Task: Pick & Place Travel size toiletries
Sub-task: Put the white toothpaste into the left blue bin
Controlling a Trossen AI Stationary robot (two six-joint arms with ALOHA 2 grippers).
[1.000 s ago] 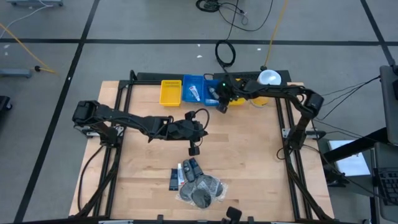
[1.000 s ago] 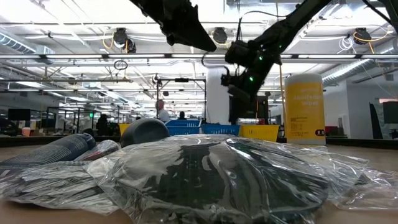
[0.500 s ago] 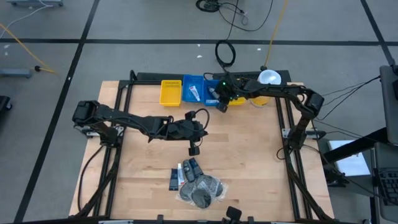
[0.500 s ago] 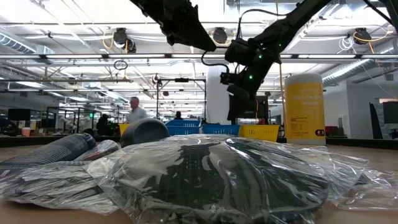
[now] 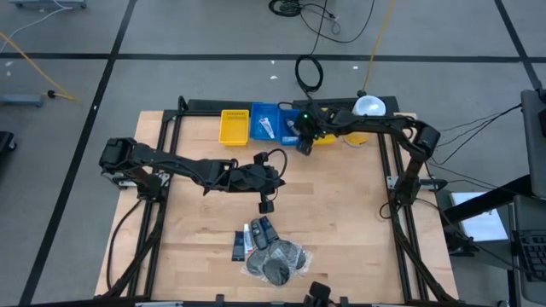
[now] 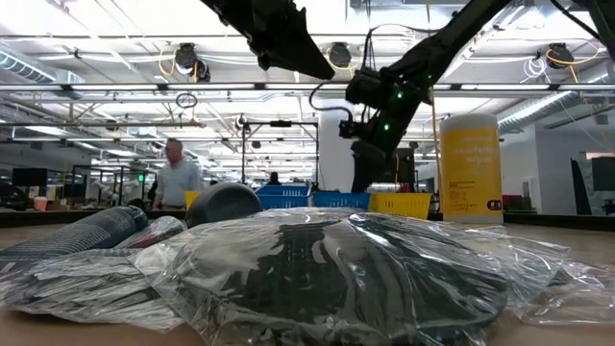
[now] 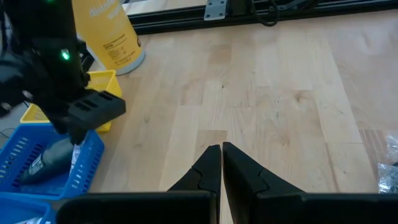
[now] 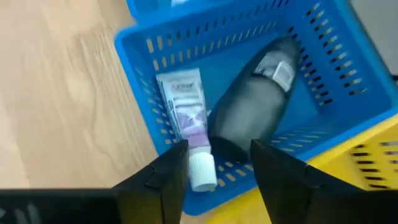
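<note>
From above, you see the right gripper over the blue bin at the far edge of the table. The left gripper waits over the middle of the table. The remaining toiletries lie in a group near the front edge: small dark bottles, a white tube and mesh puffs in clear wrap.

In the low view, you have the wrapped mesh puffs very close in front. The yellow canister stands far behind, beside the bins.

In the left wrist view, you see the left fingers pressed together, clenched on nothing, above bare wood.

In the right wrist view, the right fingers stand apart, released. Inside the blue bin below them lie a white tube and a dark bottle, side by side and touching.
</note>
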